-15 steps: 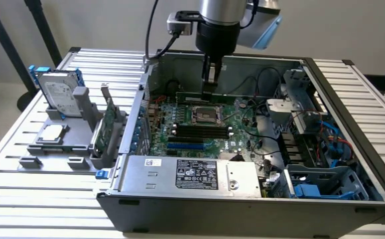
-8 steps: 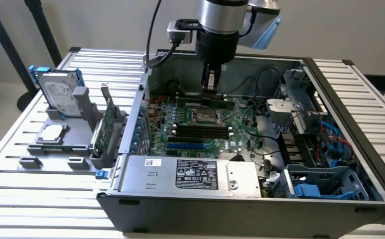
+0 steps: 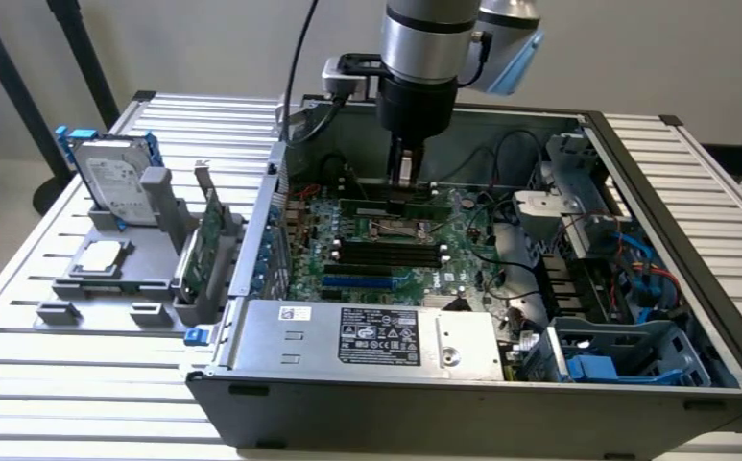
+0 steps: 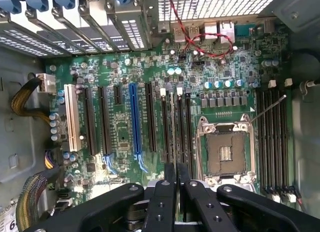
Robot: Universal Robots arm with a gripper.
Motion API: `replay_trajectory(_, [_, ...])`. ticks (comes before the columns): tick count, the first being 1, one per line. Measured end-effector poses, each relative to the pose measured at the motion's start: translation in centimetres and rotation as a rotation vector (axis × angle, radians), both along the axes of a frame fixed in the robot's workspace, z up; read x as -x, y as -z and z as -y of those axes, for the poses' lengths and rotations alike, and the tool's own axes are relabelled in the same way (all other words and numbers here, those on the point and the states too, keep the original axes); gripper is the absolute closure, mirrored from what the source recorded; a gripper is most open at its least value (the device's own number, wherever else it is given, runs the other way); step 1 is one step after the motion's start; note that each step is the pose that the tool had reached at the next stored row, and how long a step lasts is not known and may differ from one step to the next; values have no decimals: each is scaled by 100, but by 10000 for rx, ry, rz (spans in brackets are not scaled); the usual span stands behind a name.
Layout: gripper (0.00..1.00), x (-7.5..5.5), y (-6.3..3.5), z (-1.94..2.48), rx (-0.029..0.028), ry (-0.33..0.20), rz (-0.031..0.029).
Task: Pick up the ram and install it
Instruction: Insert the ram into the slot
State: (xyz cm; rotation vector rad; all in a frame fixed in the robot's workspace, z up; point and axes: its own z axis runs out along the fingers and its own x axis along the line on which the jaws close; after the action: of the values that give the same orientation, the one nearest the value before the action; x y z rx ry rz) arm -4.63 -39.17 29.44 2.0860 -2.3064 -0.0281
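My gripper (image 3: 403,178) hangs inside the open computer case (image 3: 678,288), over the far part of the motherboard (image 3: 358,279). It is shut on the ram (image 3: 390,205), a thin green stick held level just under the fingers. In the wrist view the two black fingers (image 4: 164,192) pinch the ram (image 4: 173,127) edge-on. The stick runs in line with the black memory slots (image 4: 186,132) beside the open CPU socket (image 4: 225,152). Whether the ram touches a slot or hangs above it I cannot tell.
A grey holder (image 3: 114,279) at the exterior view's left carries a silver hard drive with blue rails (image 3: 108,173), a green expansion card (image 3: 204,240) and a CPU chip (image 3: 99,254). The power supply (image 3: 371,336) fills the case's near side. Red wires (image 4: 200,41) and several more memory slots (image 4: 272,142) lie on the board.
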Motion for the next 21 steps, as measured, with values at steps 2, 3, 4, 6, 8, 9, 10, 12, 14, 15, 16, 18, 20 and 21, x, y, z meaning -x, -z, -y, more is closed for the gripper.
replay_trajectory(2, [87,0,38,2,0,-2,0])
replay_trajectory(3, [87,0,55,4,1,-3,0])
replay_trajectory(4, [87,0,74,5,1,-4,0])
replay_trajectory(6, [87,0,110,7,1,-8,0])
replay_trajectory(8, [87,0,146,9,1,-11,0])
replay_trajectory(9, [87,0,164,11,0,-14,0])
replay_trajectory(10, [87,0,183,12,0,-15,0])
replay_trajectory(12, [87,0,218,14,1,-16,0])
replay_trajectory(14, [87,0,255,14,1,-17,0])
replay_trajectory(15, [87,0,274,15,0,-18,0])
replay_trajectory(16, [87,0,291,17,1,-18,0])
replay_trajectory(18, [87,0,327,19,1,-18,0])
replay_trajectory(20, [87,-1,366,22,-1,-19,1])
replay_trajectory(21, [87,-1,383,25,0,-19,1])
